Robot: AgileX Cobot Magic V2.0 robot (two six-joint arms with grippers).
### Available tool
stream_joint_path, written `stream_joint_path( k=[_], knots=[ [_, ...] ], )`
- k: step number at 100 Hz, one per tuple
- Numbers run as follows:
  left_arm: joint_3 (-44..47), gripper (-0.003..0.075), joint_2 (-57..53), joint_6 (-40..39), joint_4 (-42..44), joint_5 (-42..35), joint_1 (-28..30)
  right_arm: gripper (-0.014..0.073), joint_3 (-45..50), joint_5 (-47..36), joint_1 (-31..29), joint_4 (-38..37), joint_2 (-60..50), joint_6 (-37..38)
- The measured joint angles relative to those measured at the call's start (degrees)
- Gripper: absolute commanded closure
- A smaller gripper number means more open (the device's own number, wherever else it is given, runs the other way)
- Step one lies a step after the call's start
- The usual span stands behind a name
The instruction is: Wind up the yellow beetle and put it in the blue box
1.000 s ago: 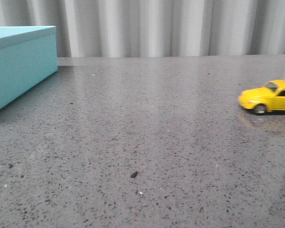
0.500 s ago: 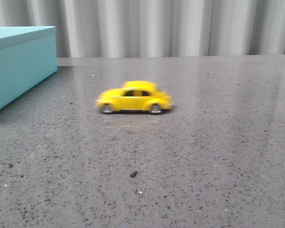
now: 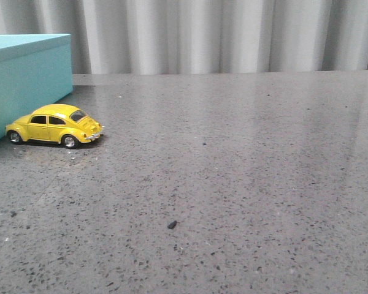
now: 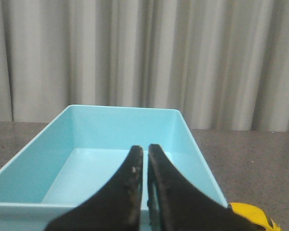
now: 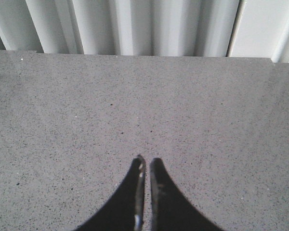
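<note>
Nearby, glossy yellow beetle (image 3: 54,128), matte blue box (image 3: 26,82)

Yellow beetle (image 3: 54,125), turquoise box (image 3: 26,79), grey speckled table (image 3: 233,184)

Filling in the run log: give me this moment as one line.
yellow beetle: on table, beside blue box, outside it | box: open, empty | left hand: shut, above box | right hand: shut, holding nothing

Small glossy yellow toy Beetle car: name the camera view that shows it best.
The front view: the small glossy yellow toy Beetle car appears whole, side-on, beside the large turquoise box. The left wrist view catches only a yellow sliver at the frame edge; the right wrist view shows none of it.
</note>
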Motion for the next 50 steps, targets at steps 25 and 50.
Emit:
stream_joint_path(
  k=[25,50],
  knots=[
    [-8.8,0.0709,8.7,0.1,0.0,3.0,-4.1,0.0635,0.6,-0.2,0.0,0.3,-0.5,0.0],
    [-16.4,0.0302,20.4,4.7,0.1,3.6,-12.0,0.0635,0.6,-0.2,0.0,0.4,-0.5,-0.1]
  ],
)
